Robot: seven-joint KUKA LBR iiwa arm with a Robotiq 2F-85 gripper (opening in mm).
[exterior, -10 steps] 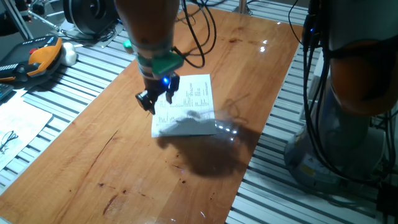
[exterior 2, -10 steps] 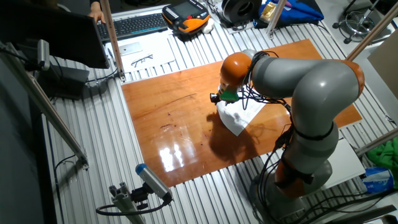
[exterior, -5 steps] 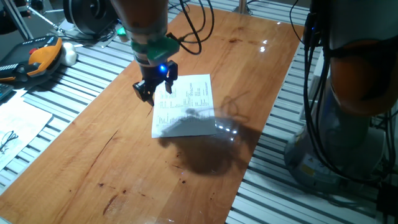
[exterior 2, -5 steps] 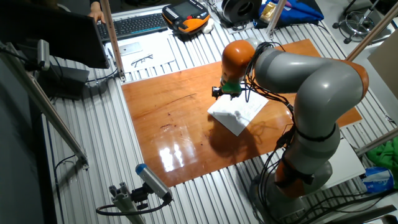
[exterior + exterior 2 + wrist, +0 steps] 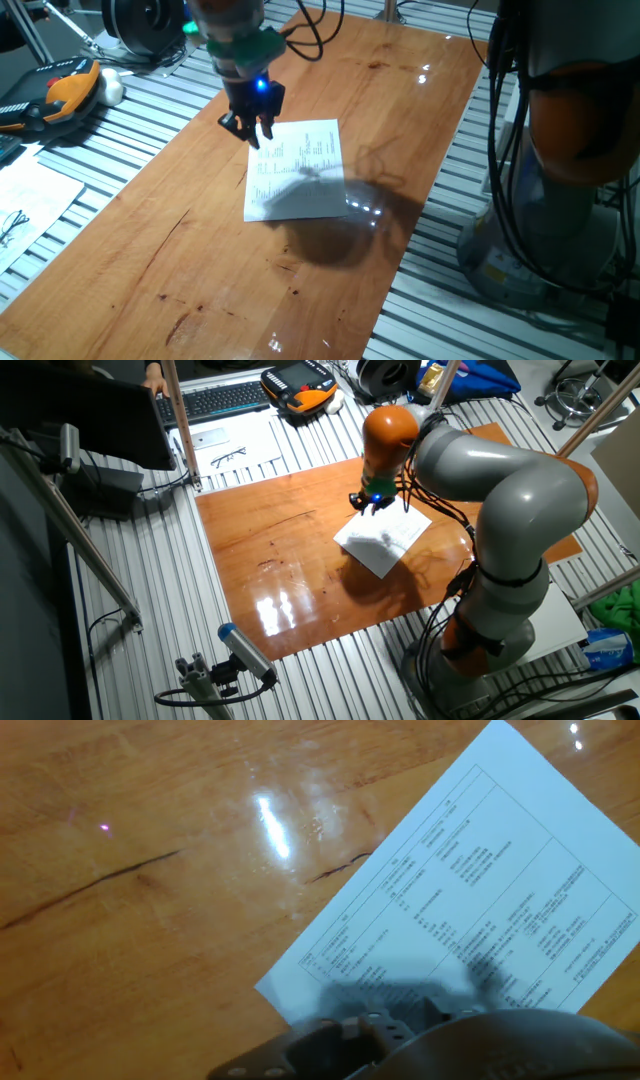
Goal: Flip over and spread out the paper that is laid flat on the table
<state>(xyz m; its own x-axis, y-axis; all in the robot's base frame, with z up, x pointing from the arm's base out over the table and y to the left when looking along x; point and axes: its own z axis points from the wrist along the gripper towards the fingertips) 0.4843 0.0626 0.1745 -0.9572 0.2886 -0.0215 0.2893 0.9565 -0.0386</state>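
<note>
The paper [image 5: 296,170] lies flat on the table [image 5: 150,250] with its printed face of small dark text up. It also shows in the other fixed view [image 5: 384,537] and in the hand view [image 5: 470,890], where one corner points down-left. My gripper [image 5: 248,130] hangs a little above the sheet's far left corner, open and empty, a blue light lit on it. It also shows above the sheet in the other fixed view [image 5: 371,502]. In the hand view only the blurred grey body of the gripper shows at the bottom edge.
Grey ribbed slats [image 5: 130,120] surround the board. An orange-and-black handset [image 5: 60,92] and a white sheet with glasses [image 5: 25,205] lie to the left. The arm's base and cables [image 5: 560,180] stand to the right. A round black device sits at the back.
The gripper rose and moved toward the sheet's far left corner. The paper, partly raised under the gripper before, now lies flat with the text face up.
</note>
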